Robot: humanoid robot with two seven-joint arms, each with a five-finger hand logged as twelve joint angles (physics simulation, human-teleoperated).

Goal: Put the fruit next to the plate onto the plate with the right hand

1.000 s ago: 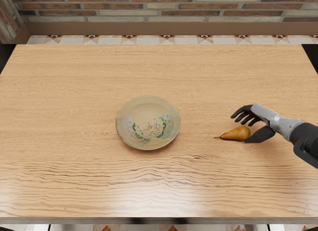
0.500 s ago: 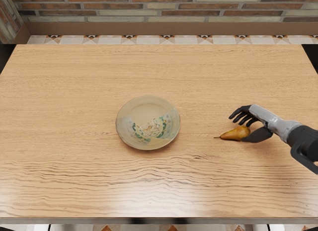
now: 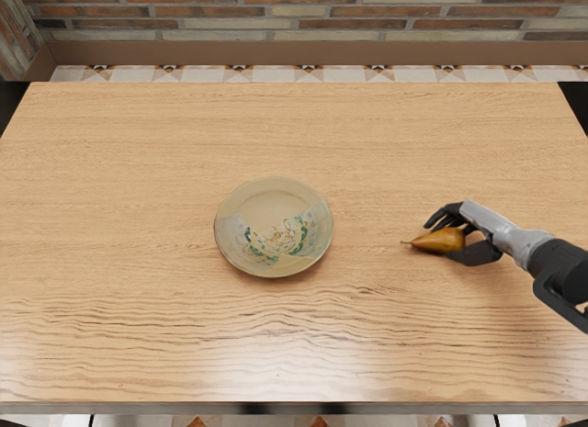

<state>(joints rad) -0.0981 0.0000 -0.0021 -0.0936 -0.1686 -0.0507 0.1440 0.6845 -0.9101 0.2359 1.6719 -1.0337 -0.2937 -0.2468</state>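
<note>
A yellow-brown pear (image 3: 436,241) lies on its side on the wooden table (image 3: 294,142), stem pointing left, well to the right of the plate. The plate (image 3: 227,213) is pale and round with a flower pattern, stands near the table's middle and holds nothing. My right hand (image 3: 449,238) reaches in from the right edge. Its dark fingers (image 3: 445,216) curl over the pear's far side and the thumb (image 3: 475,255) sits at its near side, so the hand is closed around the pear's thick end. The left arm is out of view.
Bare wood lies between the pear and the plate. A brick wall (image 3: 294,14) and a tiled strip run along the table's far edge. The table's right edge is close behind my right forearm (image 3: 542,257).
The right hand's fingers came down and closed around the pear. The pear shifted slightly up in the picture with the hand. The plate did not move.
</note>
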